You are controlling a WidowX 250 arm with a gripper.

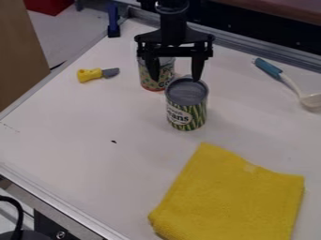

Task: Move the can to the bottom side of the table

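A black gripper [175, 78] is hanging wide-fingered and empty over a white table [69, 126], while the green-labelled can [187, 113] is standing upright just below it, on the viewer's side; a second can [165, 74] is crowding close behind. From where we are standing, depth is hard to judge, but one finger is appearing near the front can's far rim, so a straight descent could be clipping and tipping it. The other is overlapping the rear can, risking a nudge or wrong grab. Beyond, nearer us, a yellow cloth [232, 199] is lying ready to unsteady any can set down on it.
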